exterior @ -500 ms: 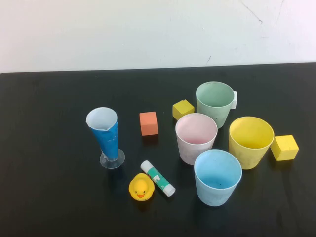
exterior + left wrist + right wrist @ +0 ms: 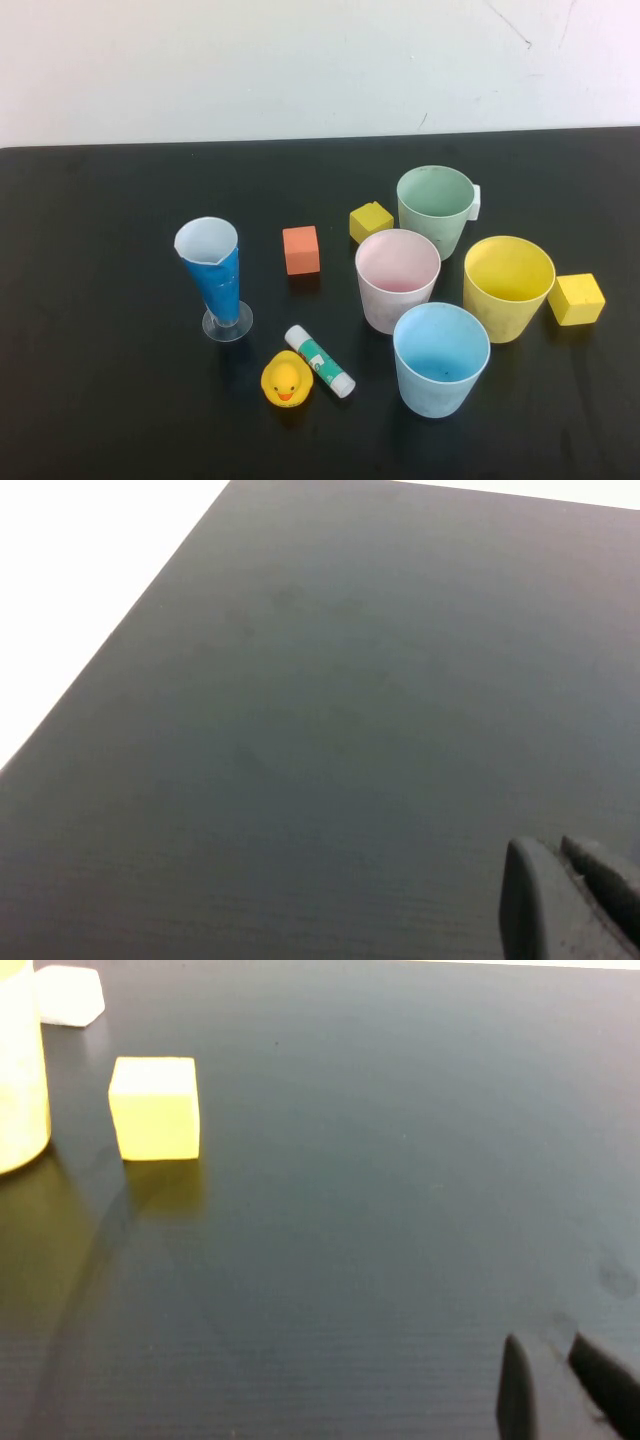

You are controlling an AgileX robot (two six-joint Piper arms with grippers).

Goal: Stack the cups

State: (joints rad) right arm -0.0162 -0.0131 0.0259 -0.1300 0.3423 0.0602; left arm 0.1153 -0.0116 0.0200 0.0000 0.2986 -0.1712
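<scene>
Nearest the robot on the black counter [image 2: 100, 400], the light blue cup [image 2: 441, 359] stands upright, mouth up. Just left of it lie a glue stick [image 2: 319, 360] and a yellow rubber duck [image 2: 286, 380], touching or nearly so. Behind the blue cup stand the pink cup [image 2: 397, 279] and, to its right, the yellow cup [image 2: 507, 286]; all 3 sit close together, their rims almost meeting. A yellow cube [image 2: 576, 298] rests just right of the yellow cup. Farther back is the green cup [image 2: 436, 209], with a small white block [image 2: 475, 202] against its right side and a second small yellow cube [image 2: 370, 221] at its left. An orange cube [image 2: 300, 249] sits left of that, and a tall blue cone glass [image 2: 213, 275] on a clear base stands well to the left. All 4 cups stand separate, none nested.

Neither arm shows in the high view. The left gripper [image 2: 565, 880] hangs over bare counter with its fingers pressed together, no cup in its own view. The right gripper [image 2: 560, 1380] hovers low over the counter holding nothing, its fingers nearly together with a narrow gap; in its wrist view the yellow cube and the edge of the yellow cup [image 2: 20, 1070] lie well apart from it.
</scene>
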